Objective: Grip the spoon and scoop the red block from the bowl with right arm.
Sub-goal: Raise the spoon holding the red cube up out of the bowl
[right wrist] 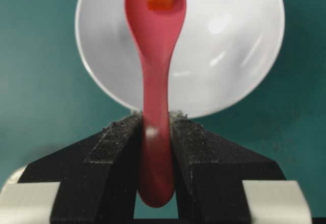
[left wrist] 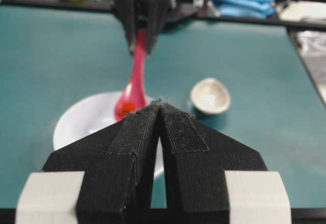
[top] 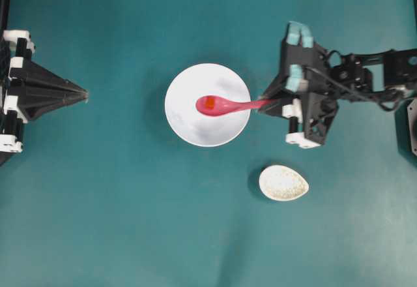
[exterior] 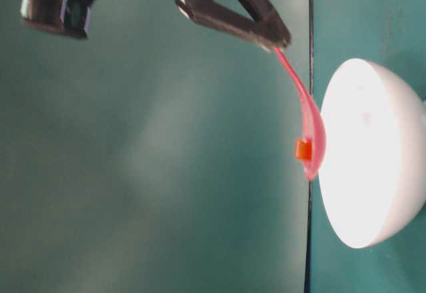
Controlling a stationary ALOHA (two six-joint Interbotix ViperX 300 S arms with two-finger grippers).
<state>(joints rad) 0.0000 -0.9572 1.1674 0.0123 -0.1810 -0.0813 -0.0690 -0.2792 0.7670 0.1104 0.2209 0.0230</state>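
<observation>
no readable text, label, brand, number or sign shows anywhere.

A small speckled cream dish point(top: 283, 183) is sitting alone on the teal table point(top: 117, 222); folded blue cloth point(left wrist: 244, 3) is lying beyond the table's far edge

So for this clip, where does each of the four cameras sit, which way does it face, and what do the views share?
Overhead: straight down on the table; left gripper, right gripper, bowl, small speckled dish.
Table-level: low, image turned sideways; right gripper holds the spoon with the red block.
Left wrist: behind the shut left gripper, facing the right arm.
Right wrist: along the spoon into the bowl.
All share spoon, block, bowl.
</observation>
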